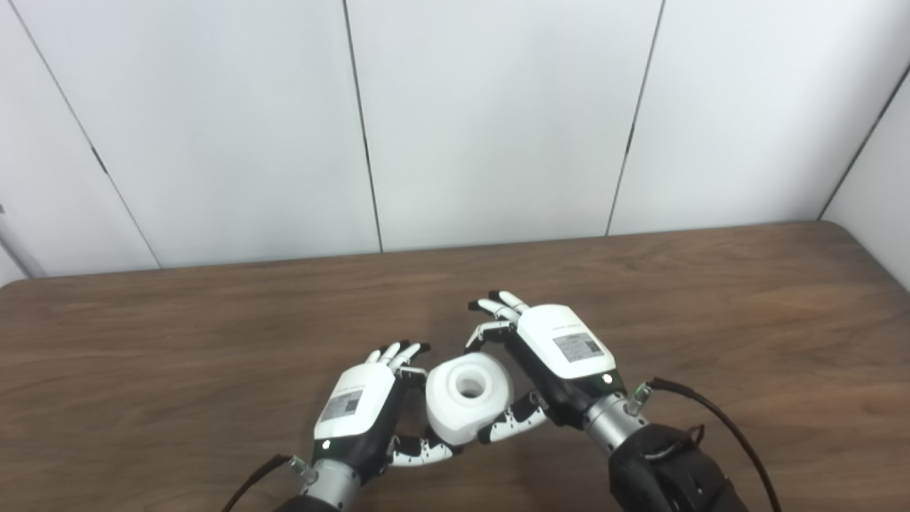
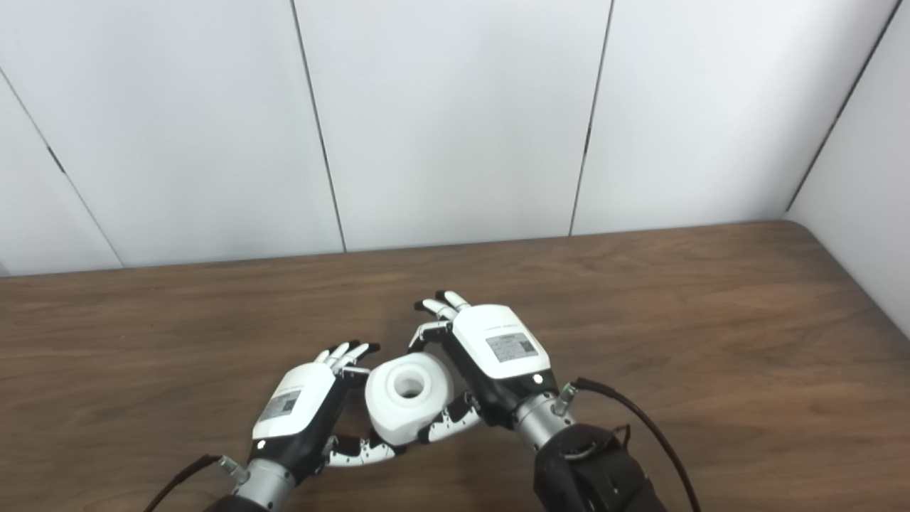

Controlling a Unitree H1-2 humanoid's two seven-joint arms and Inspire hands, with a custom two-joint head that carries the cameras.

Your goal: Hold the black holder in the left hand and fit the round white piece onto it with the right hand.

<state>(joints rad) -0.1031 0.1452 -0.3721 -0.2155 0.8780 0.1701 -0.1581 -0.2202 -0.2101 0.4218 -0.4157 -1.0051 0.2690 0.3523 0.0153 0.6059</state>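
The round white piece (image 1: 469, 398), a thick ring with a hole in its top, sits low over the table between my two hands. My right hand (image 1: 561, 355) pinches it, with the thumb (image 1: 515, 421) on its near side and a finger (image 1: 487, 334) on its far side. My left hand (image 1: 362, 409) cups its left side, with fingers (image 1: 399, 353) at the far left and the thumb (image 1: 419, 451) curled under its near edge. No black holder shows; whatever is under the white piece is hidden.
The brown wooden table (image 1: 711, 299) runs wide to both sides and ends at a white panelled wall (image 1: 498, 121). A black cable (image 1: 718, 419) loops out from my right wrist.
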